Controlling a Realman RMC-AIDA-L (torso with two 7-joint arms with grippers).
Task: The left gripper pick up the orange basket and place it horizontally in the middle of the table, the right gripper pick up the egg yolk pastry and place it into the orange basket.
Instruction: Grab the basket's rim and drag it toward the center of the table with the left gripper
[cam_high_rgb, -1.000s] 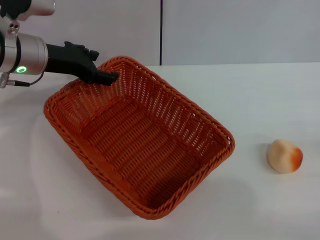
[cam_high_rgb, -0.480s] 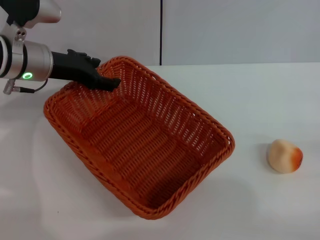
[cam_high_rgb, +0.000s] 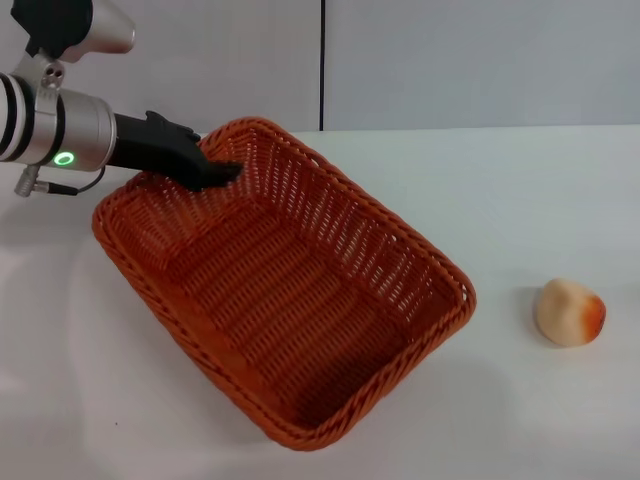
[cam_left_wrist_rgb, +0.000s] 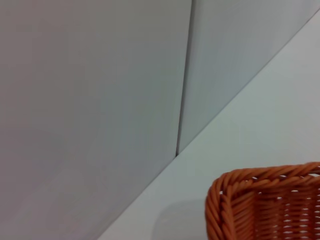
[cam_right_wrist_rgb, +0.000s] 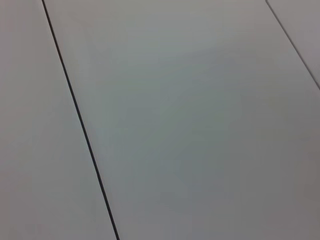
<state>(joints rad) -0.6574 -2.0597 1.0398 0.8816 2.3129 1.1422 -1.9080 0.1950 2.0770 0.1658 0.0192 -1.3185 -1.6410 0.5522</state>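
The orange basket (cam_high_rgb: 290, 290) lies slantwise across the left and middle of the white table (cam_high_rgb: 540, 200). My left gripper (cam_high_rgb: 215, 172) reaches in from the left and is closing on the braided rim at the basket's far left corner. That corner of the basket (cam_left_wrist_rgb: 265, 205) also shows in the left wrist view. The egg yolk pastry (cam_high_rgb: 569, 312), cream with an orange-red blush, rests alone on the table to the right of the basket, well apart from it. My right gripper is out of view.
A grey wall with a dark vertical seam (cam_high_rgb: 322, 65) stands behind the table's far edge. The right wrist view shows only grey panels with a dark seam (cam_right_wrist_rgb: 80, 125).
My left arm has moved a little right and down. The basket has shifted with it, slightly right and toward the front edge. The pastry has not moved.
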